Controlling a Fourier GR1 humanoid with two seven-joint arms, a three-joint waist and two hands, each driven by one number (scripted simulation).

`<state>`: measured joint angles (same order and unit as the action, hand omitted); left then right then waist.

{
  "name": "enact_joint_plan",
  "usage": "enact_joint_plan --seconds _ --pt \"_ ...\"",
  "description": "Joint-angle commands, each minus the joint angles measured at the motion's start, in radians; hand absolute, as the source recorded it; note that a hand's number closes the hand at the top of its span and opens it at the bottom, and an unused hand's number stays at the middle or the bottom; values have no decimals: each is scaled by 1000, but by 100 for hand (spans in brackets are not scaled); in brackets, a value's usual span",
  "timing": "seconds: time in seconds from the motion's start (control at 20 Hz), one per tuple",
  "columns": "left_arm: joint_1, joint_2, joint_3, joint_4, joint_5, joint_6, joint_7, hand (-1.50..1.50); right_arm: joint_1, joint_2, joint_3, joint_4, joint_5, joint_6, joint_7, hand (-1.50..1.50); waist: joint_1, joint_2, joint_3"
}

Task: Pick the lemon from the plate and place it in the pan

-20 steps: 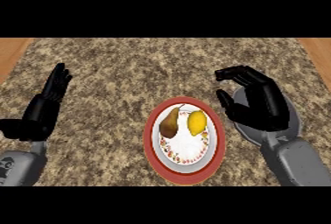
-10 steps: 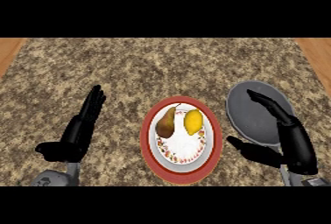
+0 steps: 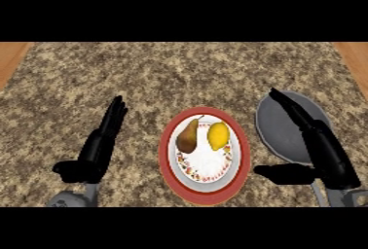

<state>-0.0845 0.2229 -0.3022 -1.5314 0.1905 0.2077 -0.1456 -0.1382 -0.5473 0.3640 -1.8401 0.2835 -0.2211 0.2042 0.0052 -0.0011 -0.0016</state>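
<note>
The right hand [image 3: 316, 146] hangs open and empty over the grey pan [image 3: 277, 131], fingers straight and pointing away, thumb jutting toward the plate [image 3: 241, 155]; the lemon [image 3: 218, 135] lies untouched on that plate beside a brown pear [image 3: 188, 137], between both hands, so a grasp seems yet to come; the left hand [image 3: 101, 143] rests open, edge-on, on the granite counter [image 3: 86, 78].

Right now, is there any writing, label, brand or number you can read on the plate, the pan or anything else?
None: no words, numbers or labels anywhere.
The plate has only a red rim and a speckled band, a pattern and not letters.
The pan, lemon, brown fruit and counter are unmarked.
</note>
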Motion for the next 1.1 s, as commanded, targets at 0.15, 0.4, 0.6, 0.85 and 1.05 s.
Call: enact_joint_plan --seconds 0.15,0.4,0.6,0.85,1.05 --pt "1 -3 3 -7 0 -27 3 0 -234 -13 83 54 74 241 335 -150 13 2 -1" --pt "57 9 12 14 15 -70 -59 0 -298 78 251 181 179 348 431 -150 18 3 0" --pt "25 -3 18 -48 -12 -23 35 0 -350 148 287 263 252 412 493 -150 10 1 1" --pt "-13 -16 49 -41 -16 -47 66 0 -343 283 293 422 331 406 474 -150 1 2 2" --pt "31 -63 30 -71 -91 -15 58 0 -281 292 221 365 384 469 451 -150 -3 0 2"
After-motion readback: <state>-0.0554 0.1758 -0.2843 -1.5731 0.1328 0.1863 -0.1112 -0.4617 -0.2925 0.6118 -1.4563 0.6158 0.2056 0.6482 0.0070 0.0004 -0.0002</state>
